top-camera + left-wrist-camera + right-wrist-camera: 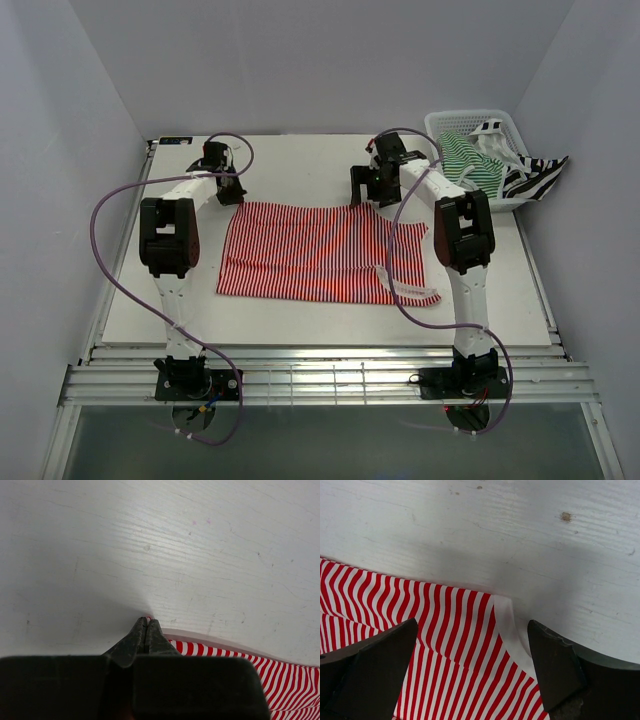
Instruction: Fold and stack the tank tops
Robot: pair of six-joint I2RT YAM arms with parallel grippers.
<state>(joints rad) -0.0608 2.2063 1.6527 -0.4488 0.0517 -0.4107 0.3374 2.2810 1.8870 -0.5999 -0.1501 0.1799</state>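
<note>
The left arm (pixel 170 235) is reaching out low across the white table (pixel 300 160), well to the left of the white lattice basket (pixel 470 116), and its wrist is tipping down toward the board. The left gripper (pixel 146 622) is clenching: its two dark fingers (pixel 135 640) are pressing flat against each other, with a sliver of red showing at their tips, so it is pinching the far left corner of the red-and-white top (pixel 310 255). The striped edge of the cloth is running away from those tips, toward the basket side. The right arm (pixel 462 230) is stretching forward too, bending at the elbow, with its wrist just left of the basket. The right gripper (pixel 472 625) is standing released and wide. One finger is hanging over the stripes and the other over bare board, neither is gripping anything, and the top's far corner nearest the basket is lying between and below them. There are two arms and two grippers. There are three tank tops and one basket. The red-and-white top is lying spread nearly flat, left of the basket and nearer the arm bases than it. The green-and-white top (pixel 465 155) is sitting crumpled inside the basket. The black-and-white top (pixel 535 178) is hanging over the basket's right rim, partly inside and partly trailing outside. Two purple cables (pixel 100 215) are looping along the arms, one on each.
</note>
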